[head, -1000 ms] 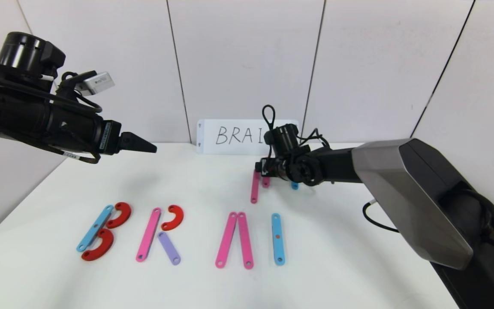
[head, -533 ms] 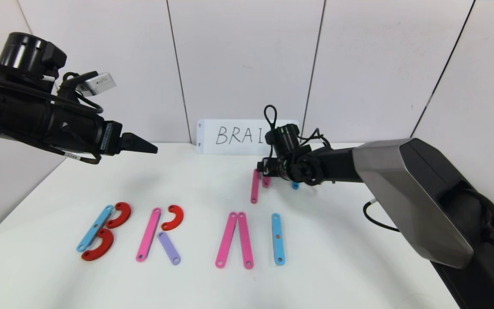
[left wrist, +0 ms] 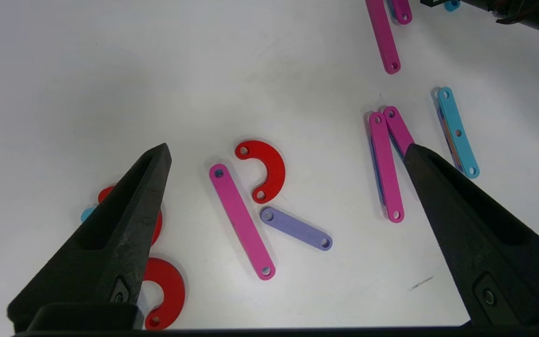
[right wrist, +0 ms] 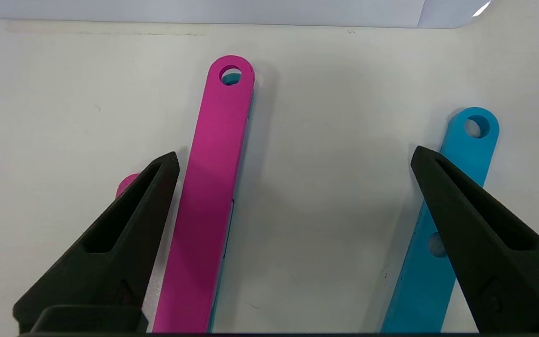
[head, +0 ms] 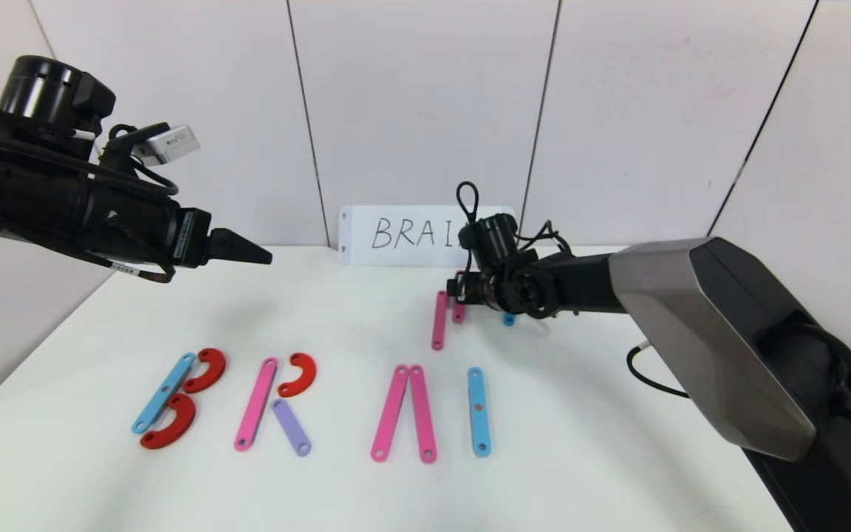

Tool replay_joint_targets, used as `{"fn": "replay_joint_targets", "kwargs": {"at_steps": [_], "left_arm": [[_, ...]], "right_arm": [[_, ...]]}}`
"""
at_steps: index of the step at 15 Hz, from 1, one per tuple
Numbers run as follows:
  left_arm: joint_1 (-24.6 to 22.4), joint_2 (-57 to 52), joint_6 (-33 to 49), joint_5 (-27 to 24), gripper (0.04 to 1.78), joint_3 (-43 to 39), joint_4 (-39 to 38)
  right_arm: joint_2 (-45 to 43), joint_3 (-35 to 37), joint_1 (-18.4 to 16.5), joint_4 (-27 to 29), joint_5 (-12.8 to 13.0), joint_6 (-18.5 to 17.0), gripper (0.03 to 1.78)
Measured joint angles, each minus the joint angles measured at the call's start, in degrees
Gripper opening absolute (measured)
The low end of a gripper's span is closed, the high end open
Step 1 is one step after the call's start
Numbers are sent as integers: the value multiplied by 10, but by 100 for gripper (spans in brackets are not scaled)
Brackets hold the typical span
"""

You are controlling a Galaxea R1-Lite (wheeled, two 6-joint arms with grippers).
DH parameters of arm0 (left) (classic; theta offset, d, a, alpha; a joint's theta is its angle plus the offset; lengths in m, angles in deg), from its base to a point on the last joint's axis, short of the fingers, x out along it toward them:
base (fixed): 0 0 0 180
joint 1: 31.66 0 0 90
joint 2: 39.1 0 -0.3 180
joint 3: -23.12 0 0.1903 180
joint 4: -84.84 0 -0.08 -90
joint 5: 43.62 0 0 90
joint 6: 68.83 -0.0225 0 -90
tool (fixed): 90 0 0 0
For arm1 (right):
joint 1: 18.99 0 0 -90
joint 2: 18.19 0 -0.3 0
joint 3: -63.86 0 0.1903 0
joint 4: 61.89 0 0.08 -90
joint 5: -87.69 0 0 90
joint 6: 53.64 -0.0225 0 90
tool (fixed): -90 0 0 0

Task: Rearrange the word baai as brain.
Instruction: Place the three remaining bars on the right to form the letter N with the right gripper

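On the white table, flat pieces read B, R, A, I. B is a blue strip (head: 164,391) with two red curves (head: 206,369). R is a pink strip (head: 256,404), a red curve (head: 300,374) and a purple strip (head: 292,427). A is two leaning pink strips (head: 391,413); I is a blue strip (head: 479,411). My right gripper (head: 472,290) hangs low and open at the back over spare strips. A pink strip (right wrist: 213,196) lies just inside one finger and a blue strip (right wrist: 442,243) under the other. My left gripper (head: 259,256) is raised at the left, open and empty.
A white card (head: 396,233) with handwritten BRAIN leans on the back wall, partly hidden by the right wrist. A second spare pink strip (head: 439,320) lies beside the right gripper. White wall panels close off the back and sides of the table.
The right wrist has crept slightly to the right over the spare strips. The left arm and the letters have stayed where they were.
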Motion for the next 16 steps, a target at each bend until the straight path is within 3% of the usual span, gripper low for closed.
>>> {"fn": "replay_joint_targets", "kwargs": {"at_steps": [3, 5, 10, 12, 16], "left_arm": [[1, 0, 0, 0, 174, 0, 0], [3, 0, 0, 0, 174, -1, 0], [4, -1, 0, 0, 174, -1, 1], [4, -1, 0, 0, 174, -1, 1], [4, -1, 0, 1, 174, -1, 1]], "right_arm": [[2, 0, 2, 1, -1, 1, 164], [5, 0, 5, 0, -1, 2, 144], [10, 0, 9, -3, -2, 2, 61], [10, 0, 9, -3, -3, 2, 35], [10, 0, 9, -3, -3, 1, 31]]}}
